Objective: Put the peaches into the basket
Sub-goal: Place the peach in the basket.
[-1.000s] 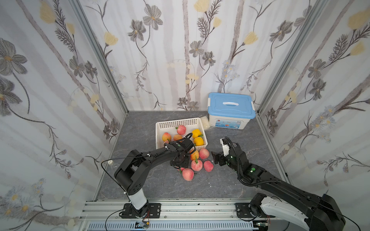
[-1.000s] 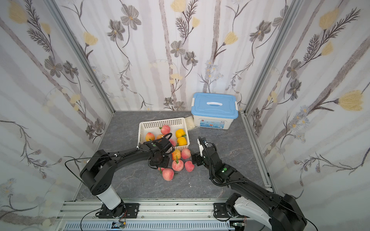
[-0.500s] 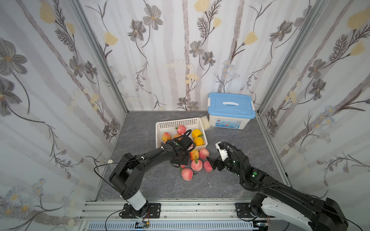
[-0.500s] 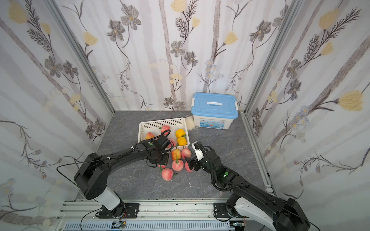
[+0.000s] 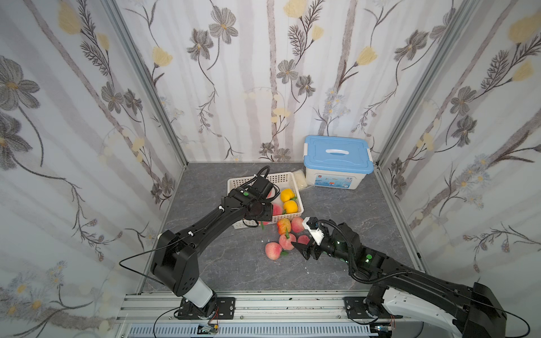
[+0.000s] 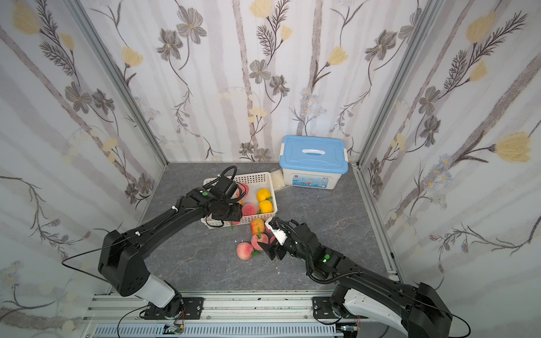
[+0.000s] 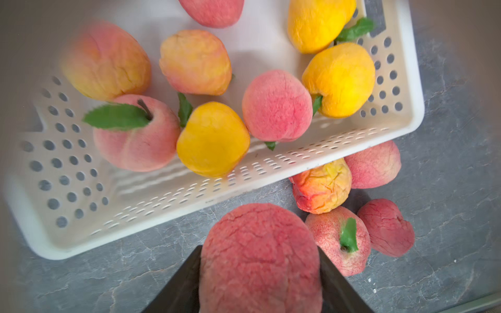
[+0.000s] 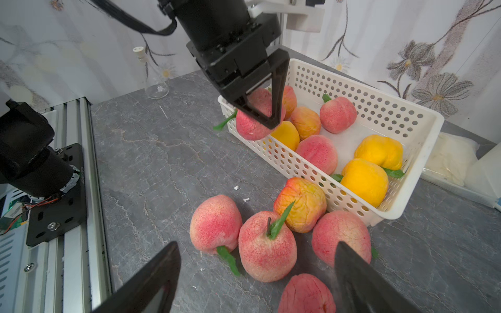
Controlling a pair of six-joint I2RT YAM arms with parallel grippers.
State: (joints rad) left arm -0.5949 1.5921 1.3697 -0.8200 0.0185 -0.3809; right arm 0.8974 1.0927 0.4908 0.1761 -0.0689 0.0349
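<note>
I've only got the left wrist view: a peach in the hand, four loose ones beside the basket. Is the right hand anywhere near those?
Observer: Yes, the right hand hangs open over the loose peaches.
Operator: Only four on the table?
Observer: Five; one pink peach doesn't show in your view.
Operator: What's beyond the basket?
Observer: A blue-lidded box at the back wall, a white bag between them.
</note>
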